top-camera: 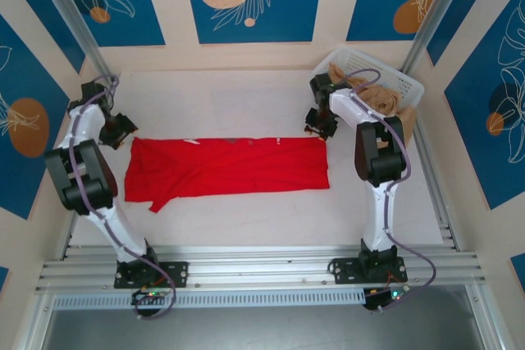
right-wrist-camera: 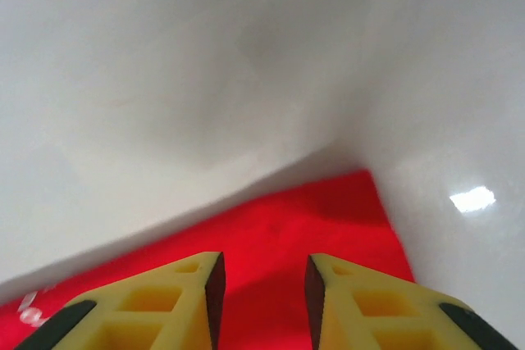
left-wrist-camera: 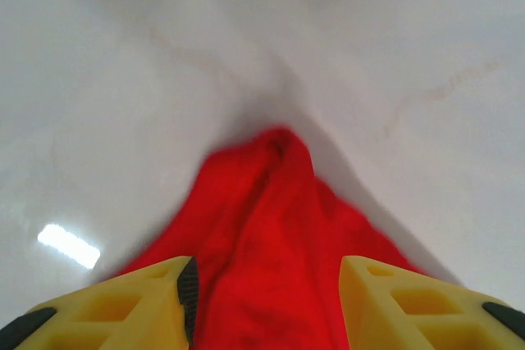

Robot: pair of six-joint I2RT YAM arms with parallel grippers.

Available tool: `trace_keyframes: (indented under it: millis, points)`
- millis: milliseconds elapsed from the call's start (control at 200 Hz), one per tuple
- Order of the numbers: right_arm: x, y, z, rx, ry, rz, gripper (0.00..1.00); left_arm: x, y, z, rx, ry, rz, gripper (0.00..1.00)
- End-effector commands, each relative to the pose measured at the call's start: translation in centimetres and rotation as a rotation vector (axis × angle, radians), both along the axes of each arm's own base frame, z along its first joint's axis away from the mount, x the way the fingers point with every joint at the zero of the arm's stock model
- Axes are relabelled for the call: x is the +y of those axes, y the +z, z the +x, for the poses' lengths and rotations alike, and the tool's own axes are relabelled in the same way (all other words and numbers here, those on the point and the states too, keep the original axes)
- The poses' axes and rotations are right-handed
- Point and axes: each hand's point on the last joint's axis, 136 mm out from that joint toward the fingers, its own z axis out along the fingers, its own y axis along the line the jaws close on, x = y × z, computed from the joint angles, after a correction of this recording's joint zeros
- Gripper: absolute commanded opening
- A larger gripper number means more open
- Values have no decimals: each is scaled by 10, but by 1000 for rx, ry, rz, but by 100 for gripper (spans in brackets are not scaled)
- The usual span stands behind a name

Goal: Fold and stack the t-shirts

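Note:
The red t-shirt lies across the middle of the table as a long folded band, one sleeve poking out at its lower left. My left gripper hangs at the shirt's far left corner, jaws part open above a bunched red corner. At the far right corner my right gripper is open too, its yellow fingers straddling the flat red edge. Nothing is clamped in either. The print is hidden.
A white lattice basket with tan cloth inside stands at the back right, just behind the right arm. Bare white table lies in front of the shirt, down to the metal rails at the near edge.

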Motion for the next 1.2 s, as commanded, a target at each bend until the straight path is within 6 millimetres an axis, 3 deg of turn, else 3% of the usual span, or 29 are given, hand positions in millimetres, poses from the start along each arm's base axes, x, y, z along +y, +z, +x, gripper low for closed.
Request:
trace_keyframes:
  millis: [0, 55, 135, 245, 345, 580, 720, 900, 1010, 1195]
  points:
    - [32, 34, -15, -67, 75, 95, 34, -74, 3, -17, -17, -186, -88, 47]
    - [51, 38, -23, -81, 115, 163, 35, -106, -6, -27, 9, -297, -115, 44]
    - [83, 50, -32, -135, 212, 282, 38, -135, -28, -46, 87, -411, -110, 41]
    - [118, 67, -48, -190, 343, 426, 41, -148, -53, -62, 125, -485, -98, 42]
    - [135, 82, -62, -223, 403, 516, 42, -148, -65, -66, 132, -540, -64, 44]
    - [143, 105, -87, -249, 422, 598, 43, -145, -66, -57, 98, -645, 30, 47]
    - [142, 104, -92, -236, 416, 595, 43, -146, -59, -46, 44, -681, 55, 49]
    - [142, 102, -93, -222, 400, 601, 43, -147, -75, -44, 101, -709, 43, 46]
    - [141, 103, -91, -225, 394, 591, 43, -152, -77, -47, 106, -700, 6, 41]
    - [137, 101, -88, -225, 379, 574, 41, -151, -64, -58, 117, -658, 2, 13]
